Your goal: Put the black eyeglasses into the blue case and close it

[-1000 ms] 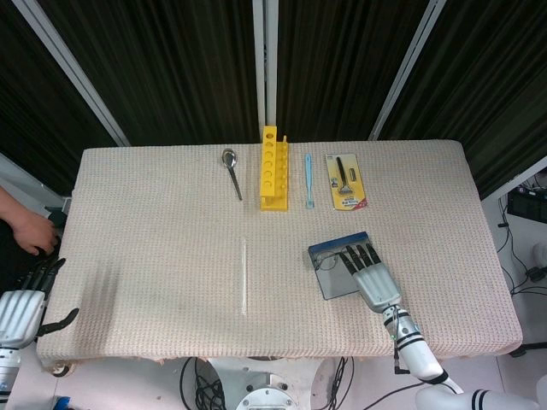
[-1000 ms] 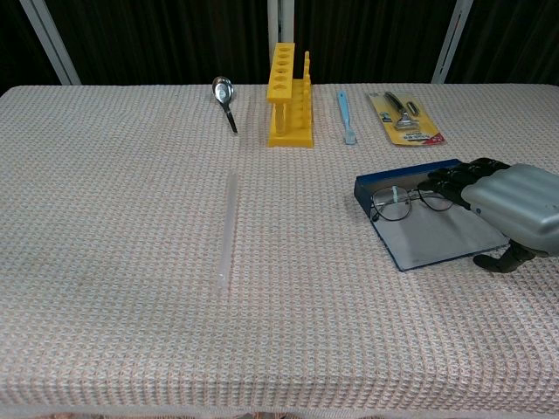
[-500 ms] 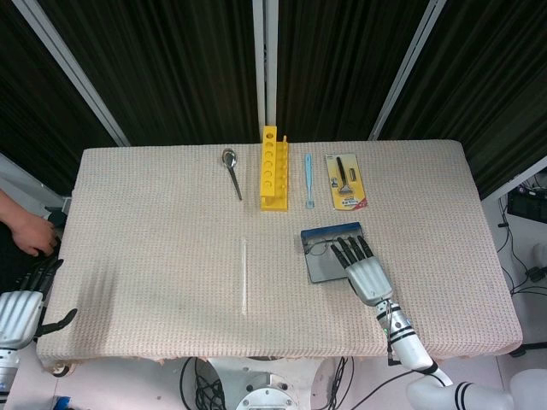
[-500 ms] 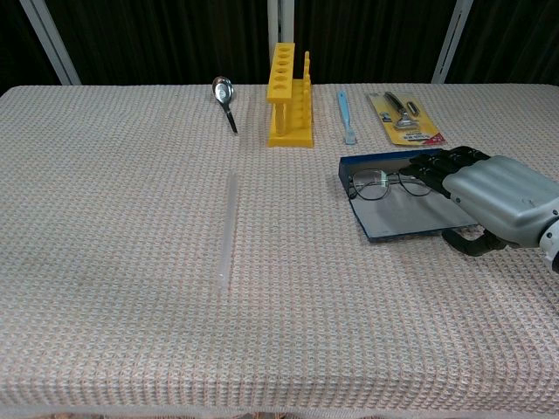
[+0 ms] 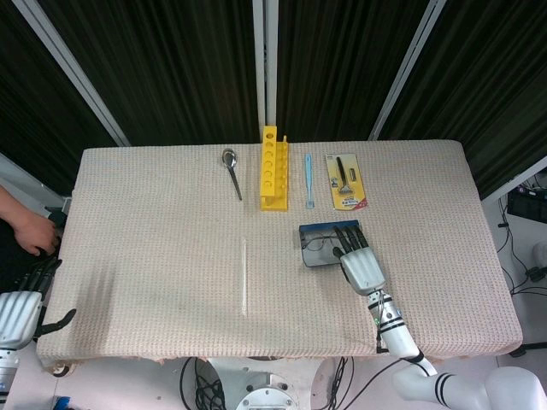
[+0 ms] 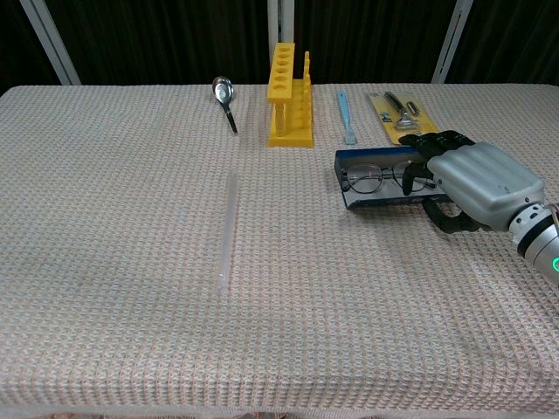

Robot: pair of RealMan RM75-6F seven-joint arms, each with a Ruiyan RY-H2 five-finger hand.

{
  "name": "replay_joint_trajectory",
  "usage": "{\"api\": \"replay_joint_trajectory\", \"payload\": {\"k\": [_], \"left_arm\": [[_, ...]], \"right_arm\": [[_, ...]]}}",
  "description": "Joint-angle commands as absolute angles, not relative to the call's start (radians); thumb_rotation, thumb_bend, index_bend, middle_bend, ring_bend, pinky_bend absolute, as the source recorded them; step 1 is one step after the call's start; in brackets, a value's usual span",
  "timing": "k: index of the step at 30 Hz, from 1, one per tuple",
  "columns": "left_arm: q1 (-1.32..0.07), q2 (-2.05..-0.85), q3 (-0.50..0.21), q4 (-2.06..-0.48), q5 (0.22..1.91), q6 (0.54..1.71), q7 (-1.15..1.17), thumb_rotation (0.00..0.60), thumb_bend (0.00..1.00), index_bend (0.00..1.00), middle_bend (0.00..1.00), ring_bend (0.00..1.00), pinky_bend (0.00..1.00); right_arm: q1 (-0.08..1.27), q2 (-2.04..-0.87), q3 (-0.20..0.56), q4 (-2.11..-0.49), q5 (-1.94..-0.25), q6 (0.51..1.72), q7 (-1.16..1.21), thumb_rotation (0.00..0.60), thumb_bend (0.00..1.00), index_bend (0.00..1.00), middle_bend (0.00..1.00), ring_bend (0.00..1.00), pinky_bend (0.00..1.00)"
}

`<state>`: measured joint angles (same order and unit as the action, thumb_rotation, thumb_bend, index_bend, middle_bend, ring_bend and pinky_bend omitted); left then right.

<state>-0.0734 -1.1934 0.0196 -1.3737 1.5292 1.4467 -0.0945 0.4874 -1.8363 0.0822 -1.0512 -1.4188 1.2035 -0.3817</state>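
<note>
From the head view, the blue case (image 5: 322,245) lies open on the table (image 5: 154,256), a little toward four o'clock from the table's middle. The black eyeglasses (image 5: 320,246) rest inside it, one lens toward the case's nine o'clock end. The right hand (image 5: 361,263) lies over the case's four o'clock part, its dark fingers (image 5: 349,238) stretched side by side across the case toward twelve o'clock; whether they pinch the frame cannot be told here. At twelve o'clock from the case stand a yellow rack (image 5: 273,167), a light blue toothbrush (image 5: 308,180) and a carded razor (image 5: 345,180); a spoon (image 5: 231,169) lies at nine o'clock from the rack. A clear tube (image 5: 244,275) lies at nine o'clock from the case. The left hand (image 5: 24,302) hangs off the table's eight o'clock edge, fingers slightly apart, holding nothing.

From the chest view, the case (image 6: 376,180) holds the eyeglasses (image 6: 377,178), one lens showing in its nine o'clock half, the other past the middle, partly behind a finger. The right hand (image 6: 467,181) covers the three o'clock end, fingertips (image 6: 419,142) over the far rim and thumb (image 6: 447,216) against the near wall.
</note>
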Motion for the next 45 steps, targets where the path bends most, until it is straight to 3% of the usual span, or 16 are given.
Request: {"api": "replay_joint_trajectory", "payload": {"k": [1, 10, 16, 21, 25, 40, 43, 45], "left_arm": [[-0.074, -1.193, 0.019, -1.373, 1.529, 1.445, -0.095, 0.461, 0.21, 0.04, 0.05, 0.08, 0.21], [-0.075, -1.200, 0.018, -1.364, 1.532, 1.447, -0.103, 0.458, 0.21, 0.04, 0.05, 0.08, 0.21], [-0.080, -1.206, 0.020, -1.363, 1.536, 1.440, -0.103, 0.460, 0.22, 0.04, 0.05, 0.08, 0.21], [-0.088, -1.210, 0.021, -1.360, 1.538, 1.427, -0.102, 0.462, 0.21, 0.04, 0.05, 0.08, 0.21], [-0.095, -1.212, 0.020, -1.366, 1.546, 1.426, -0.096, 0.461, 0.22, 0.04, 0.05, 0.08, 0.21], [-0.095, -1.204, 0.020, -1.373, 1.528, 1.415, -0.084, 0.461, 0.21, 0.04, 0.05, 0.08, 0.21], [-0.096, -1.205, 0.020, -1.369, 1.530, 1.415, -0.088, 0.458, 0.22, 0.04, 0.05, 0.08, 0.21], [-0.096, -1.205, 0.021, -1.368, 1.531, 1.415, -0.090, 0.456, 0.21, 0.04, 0.05, 0.08, 0.21]], "right_arm": [[0.487, -1.849, 0.090, -1.035, -1.417, 1.206, -0.360, 0.600, 0.50, 0.51, 0.00, 0.00, 0.00], [0.478, -1.855, 0.082, -1.005, -1.440, 1.224, -0.325, 0.600, 0.49, 0.64, 0.00, 0.00, 0.00], [0.396, -1.803, 0.028, -1.016, -1.497, 1.349, -0.245, 0.600, 0.49, 0.77, 0.00, 0.00, 0.00], [0.295, -1.715, -0.020, -1.027, -1.537, 1.482, -0.166, 0.600, 0.49, 0.79, 0.00, 0.00, 0.00], [0.294, -1.698, -0.012, -1.031, -1.546, 1.480, -0.136, 0.600, 0.49, 0.80, 0.00, 0.00, 0.00], [0.366, -1.829, 0.032, -0.878, -1.558, 1.392, -0.099, 0.600, 0.49, 0.77, 0.00, 0.00, 0.00], [0.369, -1.841, 0.031, -0.851, -1.569, 1.400, -0.081, 0.600, 0.49, 0.68, 0.00, 0.00, 0.00], [0.371, -1.846, 0.031, -0.837, -1.574, 1.404, -0.072, 0.600, 0.49, 0.54, 0.00, 0.00, 0.00]]}}
